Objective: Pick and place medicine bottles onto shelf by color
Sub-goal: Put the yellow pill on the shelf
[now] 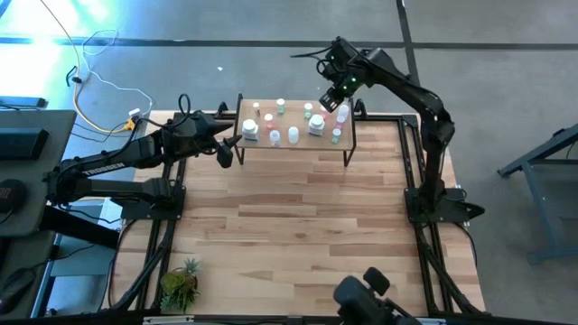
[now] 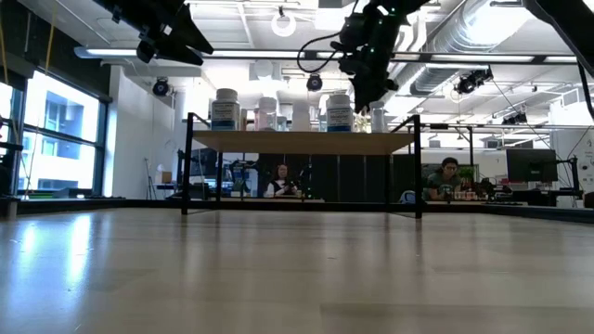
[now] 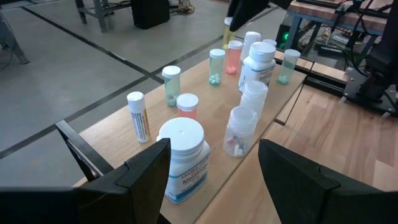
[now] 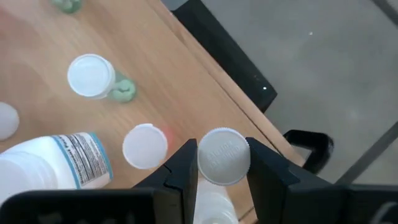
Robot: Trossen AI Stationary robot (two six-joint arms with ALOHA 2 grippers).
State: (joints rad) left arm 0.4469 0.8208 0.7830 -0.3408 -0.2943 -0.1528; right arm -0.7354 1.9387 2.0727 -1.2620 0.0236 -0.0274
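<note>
Pale wood planks form the large tabletop [image 1: 298, 217], which sits on a black frame above a grey floor. Near its far edge stands the shelf [image 1: 296, 144], a low light-wood board on thin black metal legs. On it are about a dozen small medicine bottles [image 3: 244, 102], white or clear plastic, some with green or pink contents. A large white-capped bottle with a blue-and-white label [image 3: 182, 158] stands at the shelf's left end, and a second labelled white bottle [image 4: 53, 163] stands towards the right end.

Above the shelf's right far corner hangs the right gripper [image 4: 219, 167]. Its two dark fingers pinch a small white-capped bottle [image 4: 223, 157] by the sides, just below the ribbed cap, and hold it upright over the board's edge.

Off the shelf's left end hovers the left gripper [image 3: 214, 171], its fingers spread wide and holding nothing, pointed along the row of bottles.

A small green potted plant [image 1: 181, 283] stands at the table's near left corner. Beyond the table, in the low view, people sit at desks in an open workroom.
</note>
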